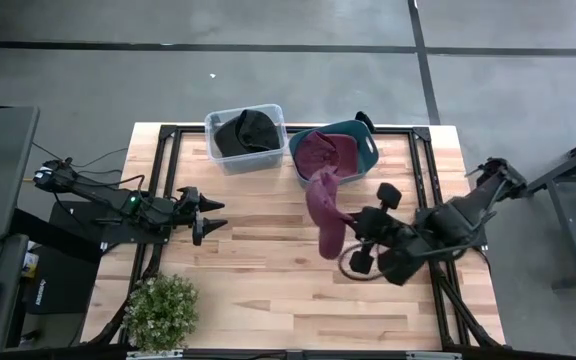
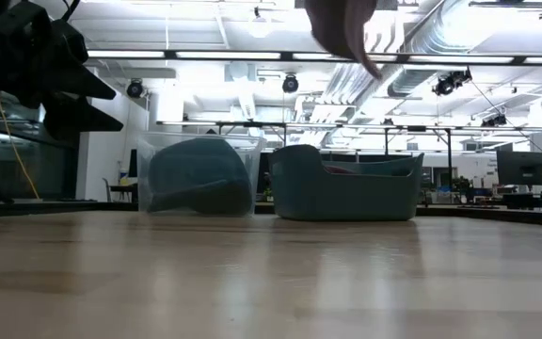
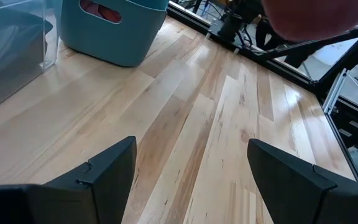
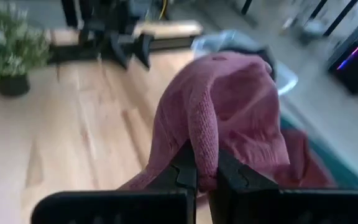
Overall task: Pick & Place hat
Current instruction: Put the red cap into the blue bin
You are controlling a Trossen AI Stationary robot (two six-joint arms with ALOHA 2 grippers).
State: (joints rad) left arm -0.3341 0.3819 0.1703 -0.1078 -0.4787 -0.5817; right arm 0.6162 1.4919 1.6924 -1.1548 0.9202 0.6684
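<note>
A maroon knit hat (image 1: pixel 323 215) hangs in the air over the middle of the table, with my right gripper (image 1: pixel 346 226) shut on it. In the low view only the hat's lower end (image 2: pixel 346 24) shows, high above the tabletop. Another maroon hat (image 1: pixel 320 152) lies in the teal bin (image 1: pixel 366 150) at the far edge. A dark hat (image 1: pixel 246 130) lies in the clear bin (image 1: pixel 268 152) beside it. My left gripper (image 1: pixel 211 215) waits open at the table's left, above the wood. My right gripper pinches a raised fold of the knit (image 4: pixel 205 163) between its two fingers (image 4: pixel 185 168). It comes from the table's right, slanting down. The hat is lifted clear of the table and bunches loosely around the fingertips, its free end hanging down.
A potted plant (image 1: pixel 161 312) stands at the near left corner. The two bins stand side by side along the far edge. Bare wood (image 1: pixel 268 280) lies across the middle and near part of the table.
</note>
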